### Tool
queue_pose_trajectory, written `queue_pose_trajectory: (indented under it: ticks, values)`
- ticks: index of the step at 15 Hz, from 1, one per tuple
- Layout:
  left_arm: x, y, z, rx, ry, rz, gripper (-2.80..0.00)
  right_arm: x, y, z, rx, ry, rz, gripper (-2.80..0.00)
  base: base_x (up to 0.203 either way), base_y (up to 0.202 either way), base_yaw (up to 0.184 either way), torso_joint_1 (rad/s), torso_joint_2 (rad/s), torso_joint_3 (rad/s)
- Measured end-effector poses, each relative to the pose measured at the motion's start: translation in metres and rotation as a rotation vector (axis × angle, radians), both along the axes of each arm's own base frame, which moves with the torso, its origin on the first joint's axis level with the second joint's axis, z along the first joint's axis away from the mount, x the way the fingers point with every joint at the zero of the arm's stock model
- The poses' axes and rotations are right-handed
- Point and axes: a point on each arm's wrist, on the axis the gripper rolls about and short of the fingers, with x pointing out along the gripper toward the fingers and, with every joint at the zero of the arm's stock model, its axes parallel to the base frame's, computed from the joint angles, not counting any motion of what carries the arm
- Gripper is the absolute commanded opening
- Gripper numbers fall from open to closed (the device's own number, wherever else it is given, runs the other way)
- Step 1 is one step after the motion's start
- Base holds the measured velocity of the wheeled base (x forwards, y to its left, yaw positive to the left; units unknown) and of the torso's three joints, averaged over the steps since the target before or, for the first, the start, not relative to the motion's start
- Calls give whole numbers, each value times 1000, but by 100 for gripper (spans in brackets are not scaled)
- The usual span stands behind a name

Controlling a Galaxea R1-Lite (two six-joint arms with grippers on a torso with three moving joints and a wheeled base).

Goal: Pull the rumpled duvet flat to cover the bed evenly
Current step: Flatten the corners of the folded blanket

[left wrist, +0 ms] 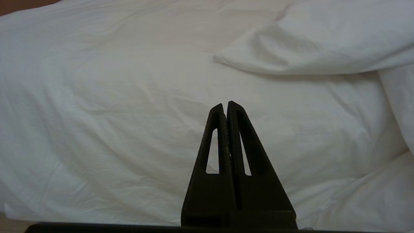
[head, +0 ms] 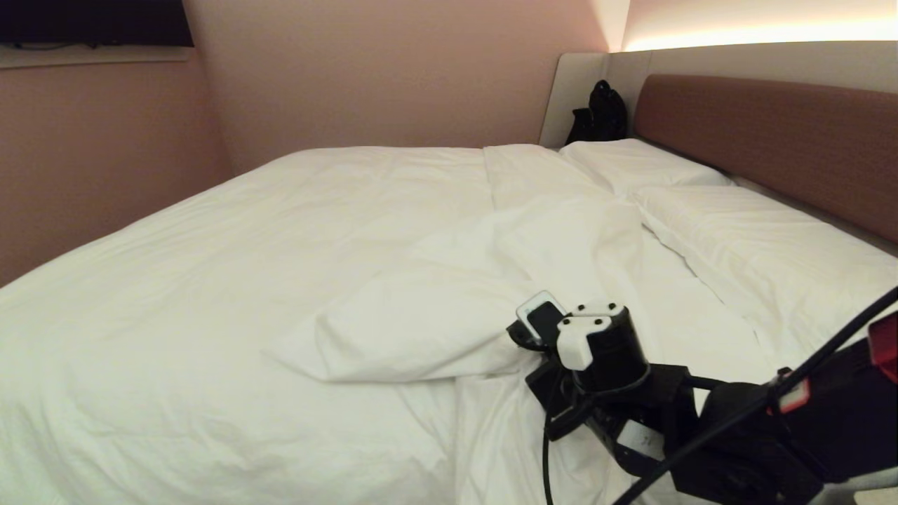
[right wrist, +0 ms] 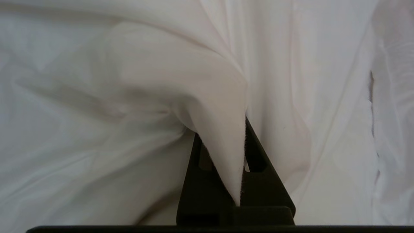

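So I'm pinching a fold of the duvet [right wrist: 181,81] with my right gripper [right wrist: 241,155], close to the bed's [head: 807,140] near edge on the headboard side. In the right wrist view the fabric is wedged between the two fingers [right wrist: 255,152], peaking up like a little tent, so the grip is looking decent. My left gripper [left wrist: 226,110] is hanging idle off the bed's near edge with its fingers pressed together on nothing.

The duvet is covering most of the bed but it's folded back on itself here, a fat flap [head: 407,315] lying doubled over toward the middle. Farther along, more rumples are running up to the two pillows [head: 736,238] at the headboard [head: 772,133].

My guess on handling: soft, puffy, floppy, fairly light but draggy over a big area. The cover fabric is probably sliding over the filling, so I'm betting a corner or hem grabs better than mid-panel. Slow steady pulls, or it's slipping out.
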Motion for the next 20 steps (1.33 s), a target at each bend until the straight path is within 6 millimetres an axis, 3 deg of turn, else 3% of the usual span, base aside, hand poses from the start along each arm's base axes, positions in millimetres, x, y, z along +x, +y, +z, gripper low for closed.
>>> queue_pose_trajectory:
  ticks: [9,20]
  values:
    - [0,0,0,0,0,0,-280,-52,-55,18,32,-111,-123,-280,0,0,0,0,0,0]
    - [0,0,0,0,-1,0,-280,-101,-107,3,-14,-117,-273,-280,0,0,0,0,0,0]
